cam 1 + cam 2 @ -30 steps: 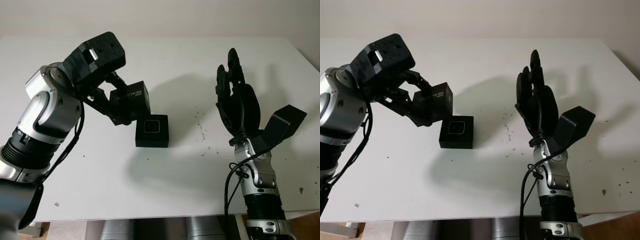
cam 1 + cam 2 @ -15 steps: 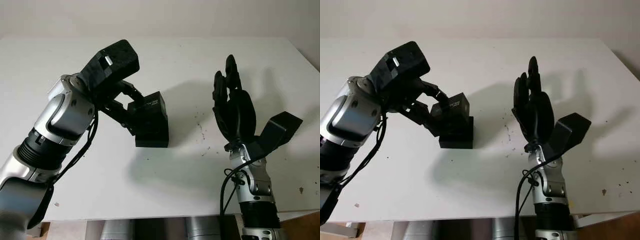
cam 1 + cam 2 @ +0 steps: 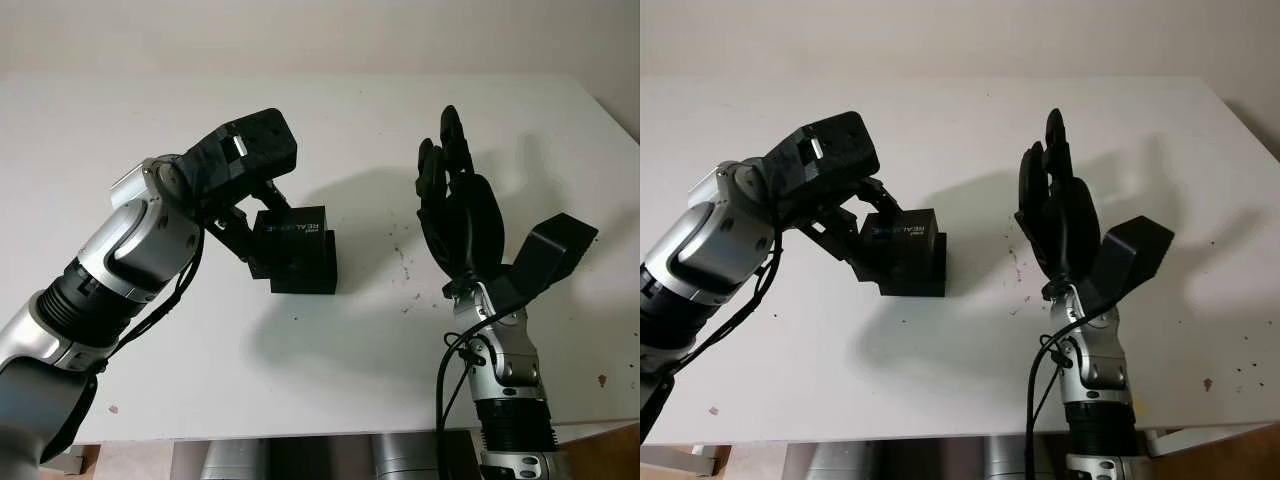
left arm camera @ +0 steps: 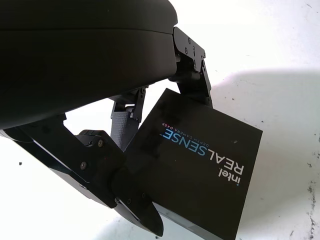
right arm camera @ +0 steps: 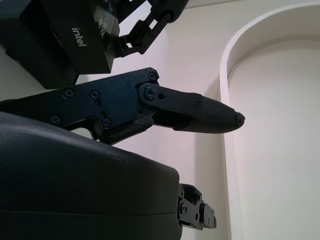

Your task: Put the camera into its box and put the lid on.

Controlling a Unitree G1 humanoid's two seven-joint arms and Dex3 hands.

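Gripping the lid (image 3: 292, 233) with the left hand (image 3: 243, 178), fingers (image 4: 120, 185) clamped on its left and far edges, near the middle of the white table (image 3: 330, 370). Holding the lid over the box (image 3: 306, 275), its right end sitting down on the box top, its left end looking slightly raised; not possible to tell whether fully seated. Showing white and blue printed lettering on the lid's top face, readable in the left wrist view as "intel REALSENSE". Hiding the box's opening under the lid, so not possible to tell where the camera itself is lying. Standing the box on the table just left of centre, black and square, with its dark shadow falling to the right.

Hovering the right hand (image 3: 460, 215) well to the right of the box, open and gripping nothing, fingers (image 5: 200, 112) pointing toward the far side, palm facing left toward the lid. Keeping clear of both box and lid. Scattering small dark specks (image 3: 405, 262) across the table between box and right hand.
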